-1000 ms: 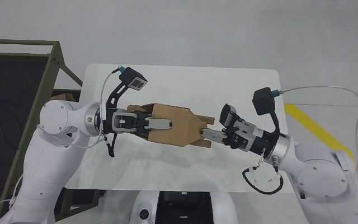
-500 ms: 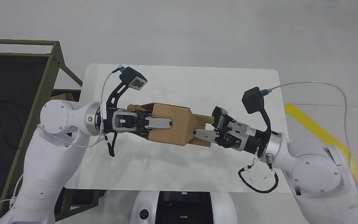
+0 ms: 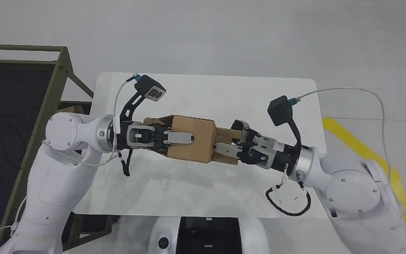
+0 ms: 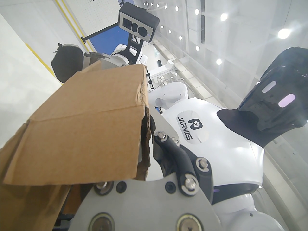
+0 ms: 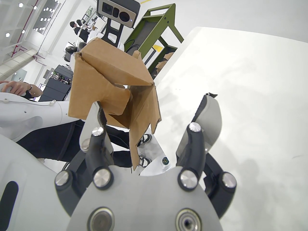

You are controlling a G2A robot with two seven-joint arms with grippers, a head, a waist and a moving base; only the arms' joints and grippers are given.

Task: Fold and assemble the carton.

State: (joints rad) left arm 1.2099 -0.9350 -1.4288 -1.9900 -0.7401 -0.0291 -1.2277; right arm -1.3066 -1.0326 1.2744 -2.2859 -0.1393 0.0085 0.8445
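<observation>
A brown carton (image 3: 193, 136) hangs above the middle of the white table (image 3: 254, 95), lying lengthwise between the two arms. My left gripper (image 3: 179, 138) is shut on the carton's left end, with one finger (image 4: 178, 155) pressed against its side wall (image 4: 84, 126). My right gripper (image 3: 229, 138) stands open at the carton's right end, its fingers on either side of the end flaps. In the right wrist view the carton's open end (image 5: 139, 102) faces the open right gripper (image 5: 152, 102), and a loose flap (image 5: 142, 135) hangs down between the fingers (image 5: 209, 111).
A green metal rack (image 3: 57, 70) stands off the table's left side, also seen as the rack (image 5: 163, 25) behind the carton. Bare table surface lies beyond and in front of the carton.
The right gripper has moved left onto the carton's right end, and its open fingers now straddle the flaps, which are pushed inward. The left arm and its grip have not moved.
</observation>
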